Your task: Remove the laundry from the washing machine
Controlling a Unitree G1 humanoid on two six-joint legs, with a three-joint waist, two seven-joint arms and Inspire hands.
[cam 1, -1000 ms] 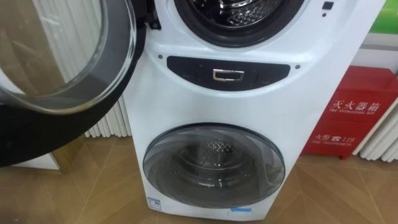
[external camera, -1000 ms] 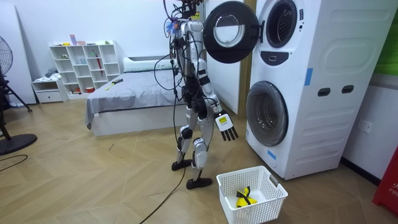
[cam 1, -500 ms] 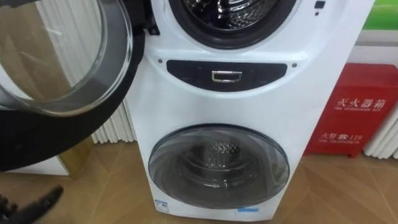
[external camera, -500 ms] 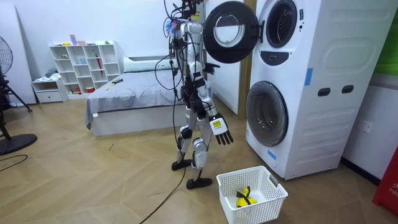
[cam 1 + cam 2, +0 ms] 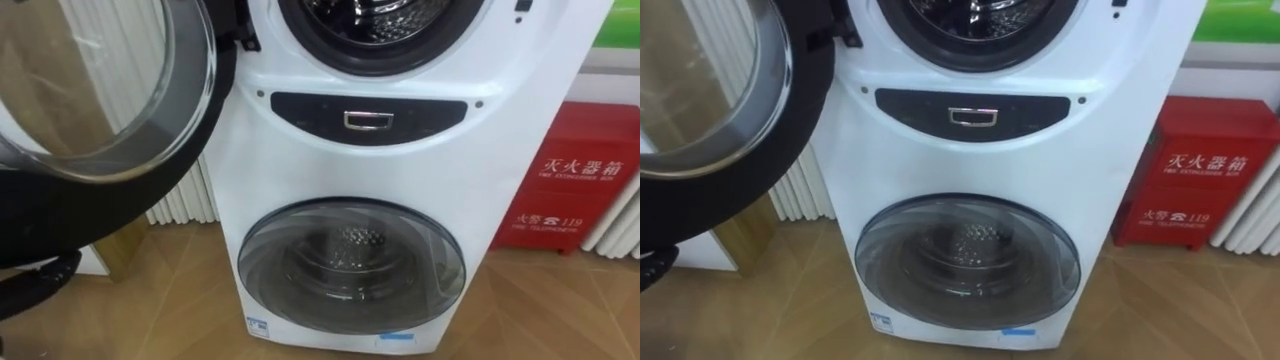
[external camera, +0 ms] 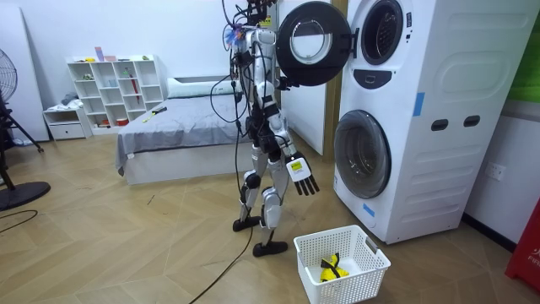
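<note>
I read the washing machine (image 5: 400, 170) shell as glossy white, plastic or enamel, can't tell which. Upper door (image 5: 100, 90): gloss black ring around clear glass. Lower door (image 5: 400, 290): smoked, shiny, see-through, and the drum (image 5: 345, 240) behind it is perforated bare metal. Control panel (image 5: 310, 108) is dark gloss. Floor (image 5: 170, 300) is wood herringbone with a satin sheen. Red cabinet (image 5: 575, 170) has a smooth painted finish. Basket (image 6: 369, 272) is white plastic lattice. Bed cover (image 6: 169, 135) is matt grey cloth.
</note>
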